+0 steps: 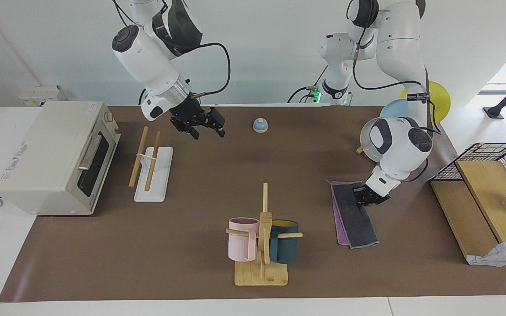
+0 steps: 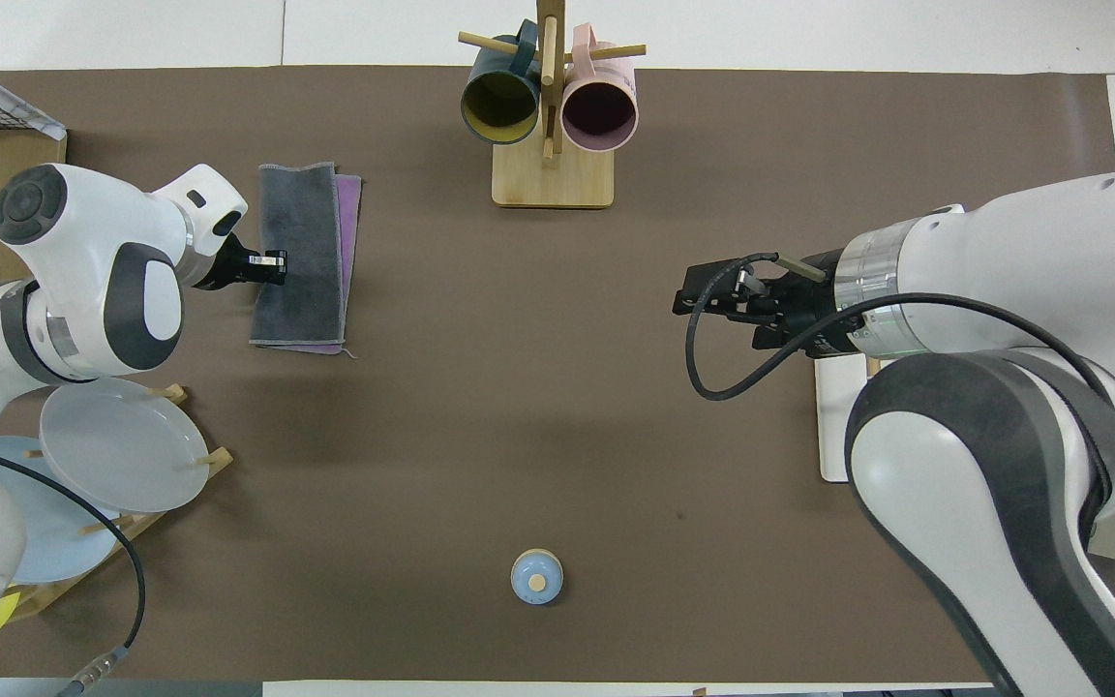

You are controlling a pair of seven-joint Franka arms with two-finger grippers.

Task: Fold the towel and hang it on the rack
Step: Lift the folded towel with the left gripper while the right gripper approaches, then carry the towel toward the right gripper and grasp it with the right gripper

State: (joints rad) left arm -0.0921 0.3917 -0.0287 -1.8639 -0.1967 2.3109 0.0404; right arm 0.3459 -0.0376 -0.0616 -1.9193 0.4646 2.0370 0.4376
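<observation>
The towel [image 1: 355,219] [image 2: 306,213] lies folded into a strip on the brown mat toward the left arm's end, dark grey on top with a purple band showing along one long side. My left gripper [image 1: 364,196] [image 2: 272,266] is down at the towel's long edge, fingertips pinched together on the cloth. The rack [image 1: 153,175] has two wooden rods on a white base and stands toward the right arm's end, beside the toaster oven. In the overhead view only a bit of the rack's base [image 2: 833,426] shows under the right arm. My right gripper [image 1: 209,133] [image 2: 683,295] hangs open and empty over the bare mat between rack and bell.
A toaster oven [image 1: 55,153] sits at the right arm's end. A bamboo mug tree [image 1: 262,237] with two mugs stands farthest from the robots. A small blue bell [image 1: 260,125] is near the robots. A plate stand [image 2: 122,445] and a wire basket [image 1: 494,158] flank the left arm.
</observation>
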